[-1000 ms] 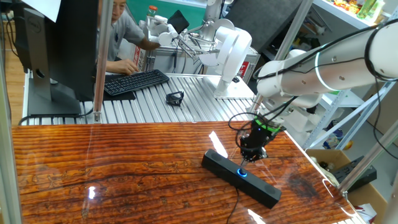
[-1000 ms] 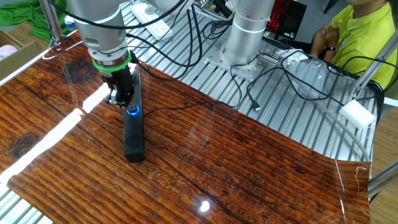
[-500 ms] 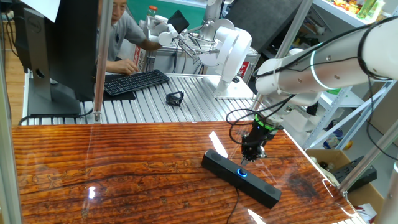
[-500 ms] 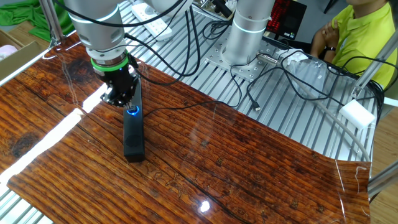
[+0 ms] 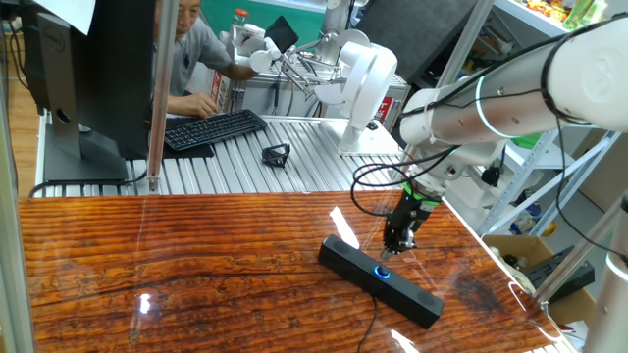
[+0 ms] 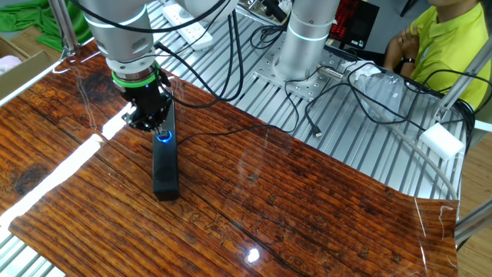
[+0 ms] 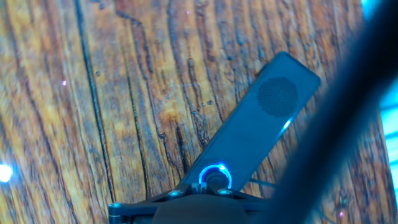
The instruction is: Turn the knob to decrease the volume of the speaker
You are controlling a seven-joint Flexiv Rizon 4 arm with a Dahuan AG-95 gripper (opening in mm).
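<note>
Blue-lit knob [image 7: 215, 177] on the speaker [image 6: 163, 158]: gripper [image 5: 391, 251] directly above, jaws pinched together, seemingly touching it to twist.

We see a glossy, dark-grained wooden worktop [image 5: 177, 265] in the near part of the scene, with bright light reflections on it. Beyond it lies a ribbed metal surface [image 5: 294, 162] carrying a black keyboard [image 5: 211, 128], a small black object [image 5: 276, 154] and a monitor [image 5: 93, 78] at far left. A person in a grey shirt [image 5: 196, 49] sits behind the keyboard. In the other fixed view, a person in yellow [image 6: 446, 46] sits at far right, near loose cables [image 6: 361, 92].
</note>
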